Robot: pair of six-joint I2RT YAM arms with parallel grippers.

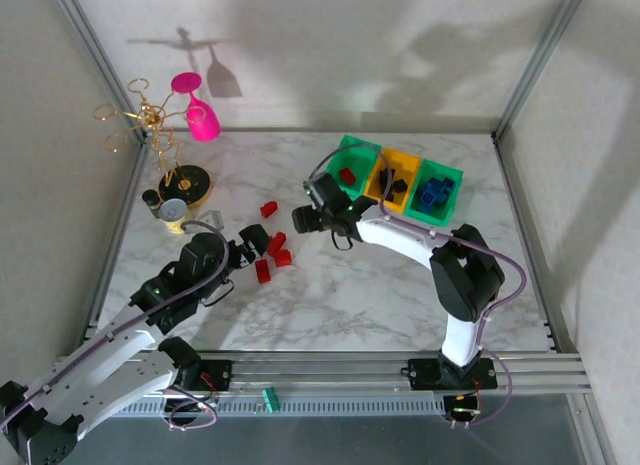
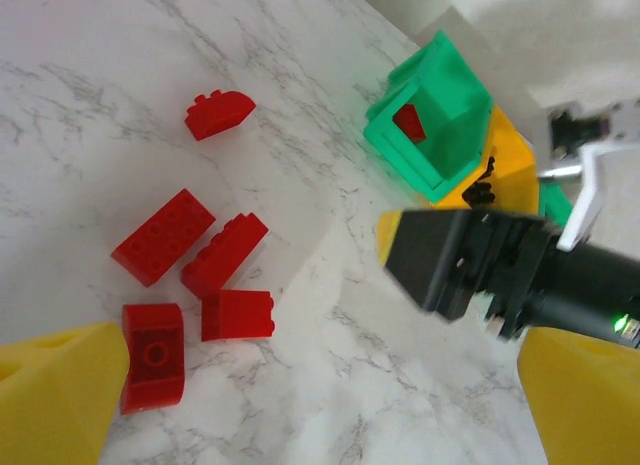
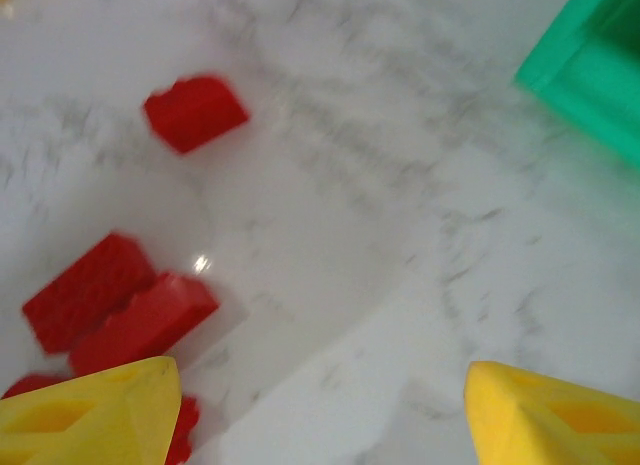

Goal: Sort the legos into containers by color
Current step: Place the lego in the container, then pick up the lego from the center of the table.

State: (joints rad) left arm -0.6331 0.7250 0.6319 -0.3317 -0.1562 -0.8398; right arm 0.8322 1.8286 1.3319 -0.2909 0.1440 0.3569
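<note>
Red legos [image 2: 163,235] lie clustered left of centre in the left wrist view, well apart from the containers [image 1: 347,145] at upper right. Judged light, rigid and slick: grip across flat side walls, not studs. Left gripper [image 2: 320,400] and right gripper [image 3: 320,405] both stand spread, holding nothing.

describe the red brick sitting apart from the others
Find the green and yellow bins at the back right of the marble table, then the red legos to their left. The lone brick lies behind that cluster, toward the back wall, and has a curved top.
</note>
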